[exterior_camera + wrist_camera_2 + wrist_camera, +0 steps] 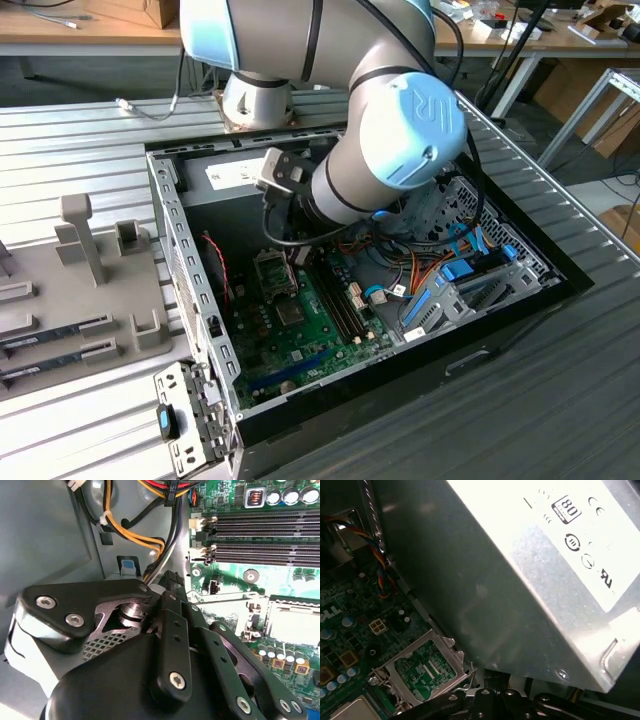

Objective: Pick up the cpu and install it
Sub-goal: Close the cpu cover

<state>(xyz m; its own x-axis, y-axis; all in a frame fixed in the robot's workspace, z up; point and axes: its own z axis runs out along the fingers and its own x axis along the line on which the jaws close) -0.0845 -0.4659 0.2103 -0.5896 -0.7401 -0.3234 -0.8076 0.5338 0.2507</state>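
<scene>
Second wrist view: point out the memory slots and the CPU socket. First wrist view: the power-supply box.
memory slots (265, 522), second wrist view, on a long dark slot.
CPU socket (295, 625), second wrist view, on its pale centre.
power-supply box (485, 590), first wrist view, on its grey side.

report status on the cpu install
hand low inside the case, beside the power supply. possible cpu lying in the socket, latch frame open. cables close by the hand.
</scene>
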